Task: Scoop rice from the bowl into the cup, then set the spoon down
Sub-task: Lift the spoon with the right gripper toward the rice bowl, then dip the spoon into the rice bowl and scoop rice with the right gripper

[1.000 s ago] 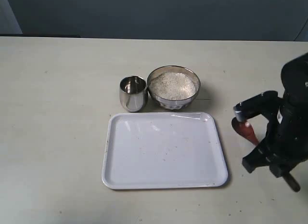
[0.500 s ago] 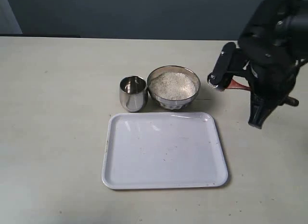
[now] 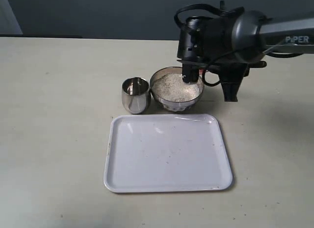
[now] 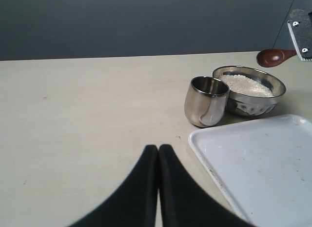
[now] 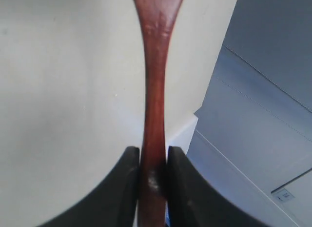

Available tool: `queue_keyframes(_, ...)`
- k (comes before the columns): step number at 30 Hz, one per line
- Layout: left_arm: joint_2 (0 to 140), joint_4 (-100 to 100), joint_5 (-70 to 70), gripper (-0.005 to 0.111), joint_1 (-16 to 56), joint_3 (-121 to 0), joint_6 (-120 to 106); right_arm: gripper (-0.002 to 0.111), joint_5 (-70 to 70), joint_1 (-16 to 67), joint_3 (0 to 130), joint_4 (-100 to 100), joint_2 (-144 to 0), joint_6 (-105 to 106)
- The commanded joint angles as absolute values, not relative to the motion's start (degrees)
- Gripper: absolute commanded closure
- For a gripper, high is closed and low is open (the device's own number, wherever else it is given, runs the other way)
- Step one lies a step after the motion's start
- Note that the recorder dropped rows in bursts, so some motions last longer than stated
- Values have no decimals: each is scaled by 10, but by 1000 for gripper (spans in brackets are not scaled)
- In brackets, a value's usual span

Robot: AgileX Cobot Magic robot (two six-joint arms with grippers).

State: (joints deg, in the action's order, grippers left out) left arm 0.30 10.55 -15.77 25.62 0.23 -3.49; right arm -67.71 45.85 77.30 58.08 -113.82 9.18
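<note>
The steel bowl (image 3: 176, 88) holds a heap of white rice (image 3: 174, 86) at the table's middle back. The smaller steel cup (image 3: 136, 94) stands just left of it. Both also show in the left wrist view, cup (image 4: 206, 100) and bowl (image 4: 249, 90). My right gripper (image 5: 153, 151) is shut on the handle of the reddish-brown wooden spoon (image 5: 155, 66). The right arm (image 3: 216, 37) hangs over the bowl's right side and hides the spoon in the exterior view. The spoon's oval end (image 4: 274, 56) floats above and beyond the bowl. My left gripper (image 4: 159, 148) is shut and empty, well above the table.
A white rectangular tray (image 3: 167, 152) lies in front of the cup and bowl, nearly touching them. Its corner (image 4: 253, 158) sits well to the right of the left gripper's fingers. The right arm's dark links and cable crowd the space above and right of the bowl.
The right arm has swung from the table's front right, up and leftward to above the bowl, carrying the spoon. Cup, bowl and tray have not moved.
</note>
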Motion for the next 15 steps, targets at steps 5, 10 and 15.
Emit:
queue_keyframes(5,0,105,-150,106,260,0,-31,109,-648,467,803,589,-1183,94)
queue_keyframes(10,0,105,-150,106,260,0,-31,109,-646,480,803,590,-1193,94)
queue_keyframes(15,0,105,-150,106,260,0,-31,109,-634,480,803,615,-1206,90)
